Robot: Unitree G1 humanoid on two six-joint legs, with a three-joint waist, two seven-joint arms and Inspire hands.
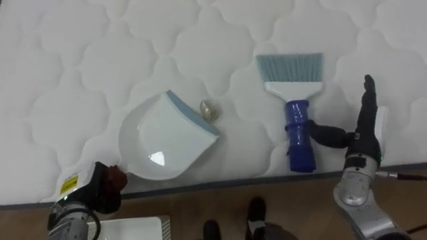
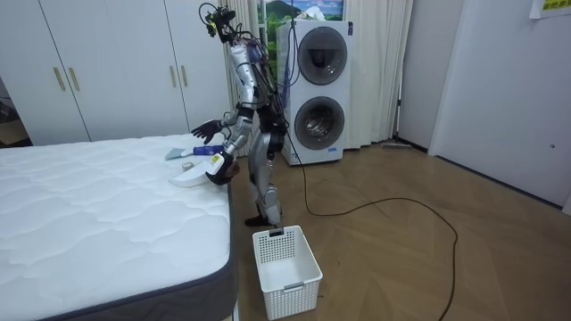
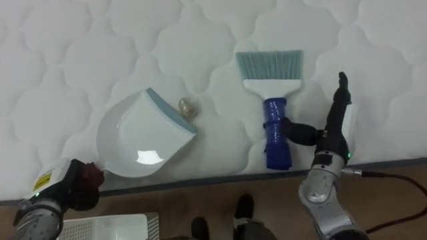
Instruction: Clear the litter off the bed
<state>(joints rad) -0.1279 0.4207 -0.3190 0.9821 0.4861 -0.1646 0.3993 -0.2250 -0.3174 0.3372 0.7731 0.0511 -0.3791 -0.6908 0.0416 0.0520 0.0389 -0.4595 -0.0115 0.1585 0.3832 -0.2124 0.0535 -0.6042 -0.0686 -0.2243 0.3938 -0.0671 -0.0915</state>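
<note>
Quilted white mattress point(image 1: 80, 73) serves as the work surface in the eye views, and in the room view the robot is seen standing at the edge of the bed point(image 2: 89, 214), with a white basket point(image 2: 285, 267) set on the wooden floor close by. At the mattress edge the right hand point(image 1: 365, 130) is held open, its fingers straight and pointing to 12 o'clock. Its thumb is stretched toward 9 o'clock, to the blue handle of a brush point(image 1: 293, 87). Whether the thumb touches the handle cannot be told, and nothing is gripped. The brush is laid flat with its pale bristles toward 12 o'clock. The left hand point(image 1: 101, 190) is curled at the rear of a white dustpan point(image 1: 163, 137), apparently closed on its handle, which is hidden. From that hand the pan runs out toward 1 o'clock. Its grey-blue lip faces a small crumpled scrap point(image 1: 209, 110), beige and slightly shiny, which lies on the mattress just beside the lip, between pan and brush. The cleaning is judged barely begun: the scrap is not yet swept in and the brush is not yet taken up. Sweeping, lifting and emptying, likely into the basket, are left.
</note>
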